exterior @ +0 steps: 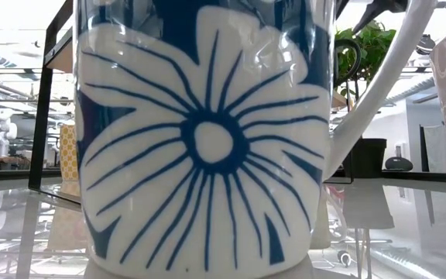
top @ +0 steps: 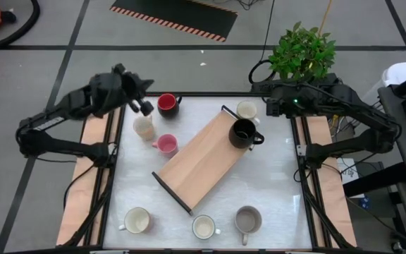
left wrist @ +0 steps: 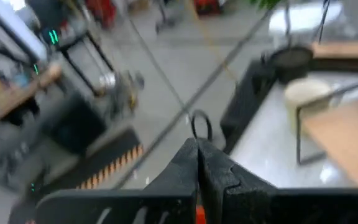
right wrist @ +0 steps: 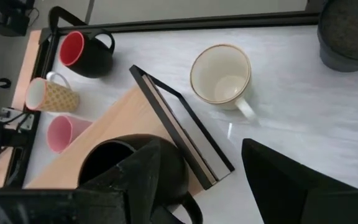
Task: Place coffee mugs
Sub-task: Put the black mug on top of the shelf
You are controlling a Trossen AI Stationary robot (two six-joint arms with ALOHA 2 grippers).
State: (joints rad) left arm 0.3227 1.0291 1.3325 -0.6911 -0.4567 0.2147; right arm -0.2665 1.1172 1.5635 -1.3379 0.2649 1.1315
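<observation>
Seemingly the loading of the wooden tray (top: 199, 156) has only begun: one black mug (top: 244, 132) sits on its 1 o'clock end, the others are on the white bench (top: 273, 190). A cream mug (top: 247, 109) stands just beyond that end; the red-lined mug (top: 168, 104), a patterned cream mug (top: 144, 127) and the pink mug (top: 165, 144) cluster at 10 o'clock; two cream mugs (top: 137, 221) and the grey mug (top: 248, 219) line the 6 o'clock edge. The right claw (right wrist: 210, 180) hangs spread above the black mug, gripping nothing. The left claw (top: 142, 106), pressed together and empty, hovers near the patterned mug. Next, that claw must spread and descend onto a rim.
</observation>
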